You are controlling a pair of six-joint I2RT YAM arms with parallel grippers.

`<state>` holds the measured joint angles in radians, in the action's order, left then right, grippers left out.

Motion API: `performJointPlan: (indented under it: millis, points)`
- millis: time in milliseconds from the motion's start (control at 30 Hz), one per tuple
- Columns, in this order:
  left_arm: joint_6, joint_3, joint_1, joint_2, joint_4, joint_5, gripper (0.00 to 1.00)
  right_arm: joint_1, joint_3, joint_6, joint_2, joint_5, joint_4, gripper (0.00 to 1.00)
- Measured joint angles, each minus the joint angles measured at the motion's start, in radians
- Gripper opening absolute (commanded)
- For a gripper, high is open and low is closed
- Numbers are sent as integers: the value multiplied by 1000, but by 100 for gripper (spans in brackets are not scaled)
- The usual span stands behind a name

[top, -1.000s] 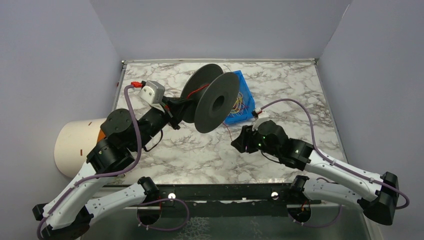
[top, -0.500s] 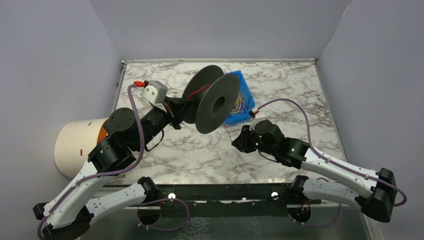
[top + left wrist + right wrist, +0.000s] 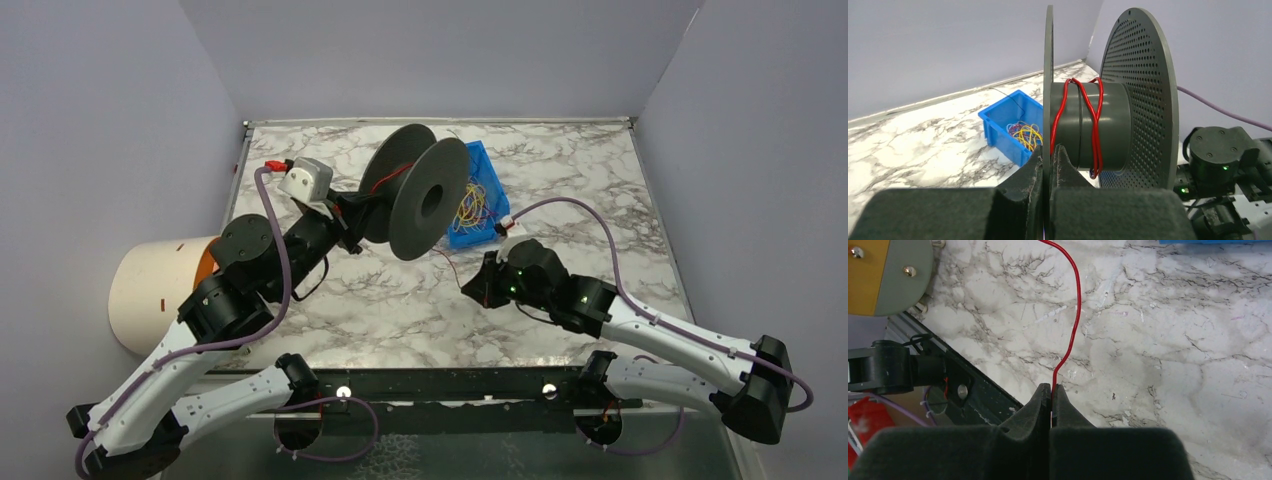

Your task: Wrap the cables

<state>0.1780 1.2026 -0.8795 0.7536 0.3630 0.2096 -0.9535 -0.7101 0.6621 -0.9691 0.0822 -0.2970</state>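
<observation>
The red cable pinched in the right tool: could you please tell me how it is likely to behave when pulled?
Probably floppy: the red cable curves loosely above the right tool, not straight. So thin, it is likely light and may slip from the pinch. Its turns on the spool cross loosely, so they could shift.

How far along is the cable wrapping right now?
Done: a few turns of red cable sit on the spool hub. In hand: the left end effector clamps the spool's flange; the right end effector is shut on the red cable's free stretch. Left: winding that stretch, then the yellow and other cables in the blue bin.
</observation>
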Motion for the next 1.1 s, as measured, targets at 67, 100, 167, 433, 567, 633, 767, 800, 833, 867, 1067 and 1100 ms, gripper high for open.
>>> performJointPlan:
  millis: [67,100,167,433,567,633,767,800,833,867,1067,1100]
  points:
    - [5,0,0,13,1,31,0,0,0,-5,-2,-12,0,1]
    - [8,3,0,20,5,48,0,0,1,-6,-2,-20,0,1]
    - [19,20,0,44,28,92,0,0,4,-10,-2,-39,3,1]
    - [69,99,0,180,106,286,0,-3,10,-51,-11,-138,14,1]
    - [84,100,0,224,137,361,0,-23,2,-82,-28,-181,14,1]
    - [89,100,0,248,156,400,0,-42,-13,-98,-34,-203,18,1]
    - [90,119,0,306,183,466,0,-102,-56,-135,-37,-237,38,1]
    - [90,126,0,321,187,480,0,-121,-70,-143,-39,-238,40,1]
    - [89,131,0,334,189,491,0,-139,-85,-152,-44,-241,44,1]
    - [87,134,0,346,189,502,0,-155,-98,-162,-48,-243,46,1]
    - [71,137,0,415,208,547,0,-200,-212,-224,-53,-256,39,1]
    - [68,129,0,421,204,552,0,-200,-238,-239,-51,-255,32,1]
